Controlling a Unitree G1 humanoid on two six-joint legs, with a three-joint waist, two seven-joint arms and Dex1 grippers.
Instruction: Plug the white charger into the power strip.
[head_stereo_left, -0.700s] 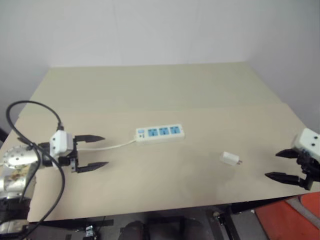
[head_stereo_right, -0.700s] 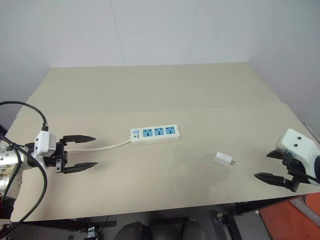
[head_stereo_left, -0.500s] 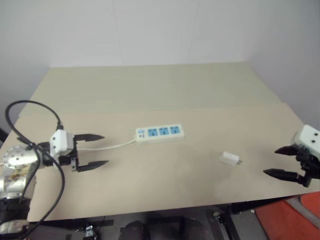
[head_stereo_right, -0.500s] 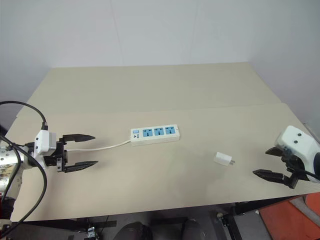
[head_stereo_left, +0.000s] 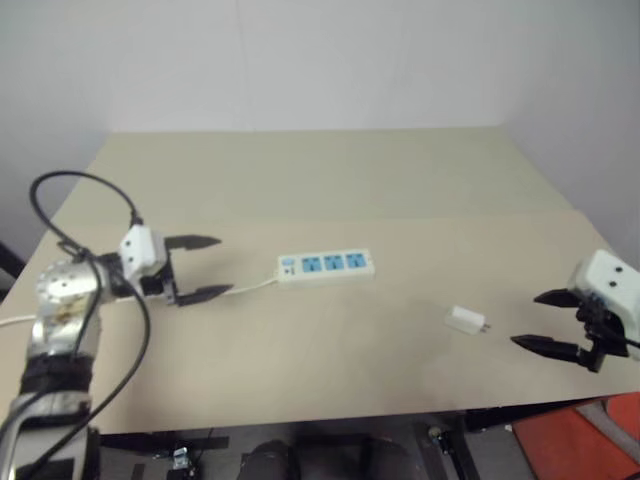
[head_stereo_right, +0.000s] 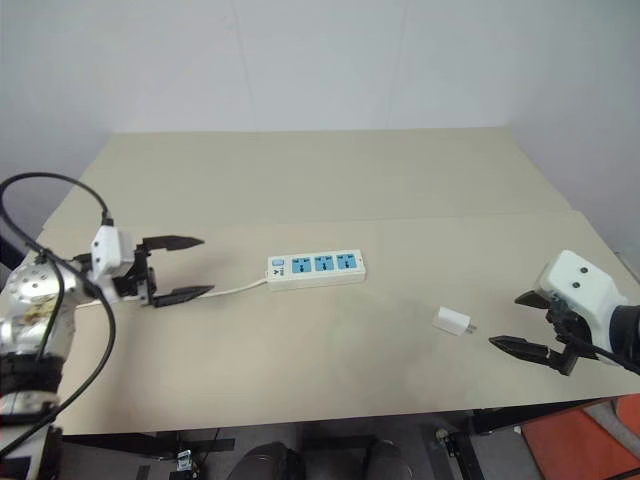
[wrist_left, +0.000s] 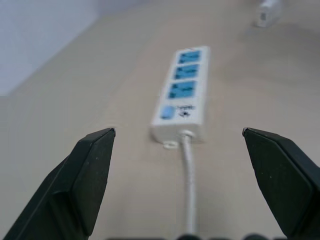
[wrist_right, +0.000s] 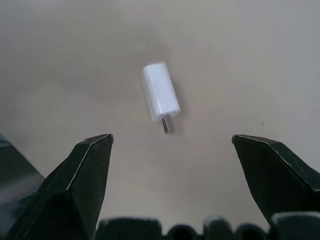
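The power strip (head_stereo_left: 326, 266) lies in the middle of the tan table, three blue sockets facing up, its thin white cord (head_stereo_left: 250, 288) trailing left. My left gripper (head_stereo_left: 226, 265) hovers open just left of the strip's switch end, straddling the cord; the left wrist view looks along the strip (wrist_left: 184, 90) between the spread fingers. The white charger (head_stereo_left: 465, 320) lies on its side right of the strip, prongs pointing right. My right gripper (head_stereo_left: 524, 318) stands open just right of it, with the charger (wrist_right: 160, 95) ahead of the wide fingers in the right wrist view.
The table's front edge (head_stereo_left: 330, 412) runs close below my right gripper. A black cable (head_stereo_left: 90, 190) loops over my left arm. A red object (head_stereo_left: 590, 440) sits on the floor at the lower right. A white wall stands behind the table.
My left gripper has moved up and right, closer to the strip's cord end. My right gripper has shifted left toward the charger. Both stay open; strip and charger lie unmoved.
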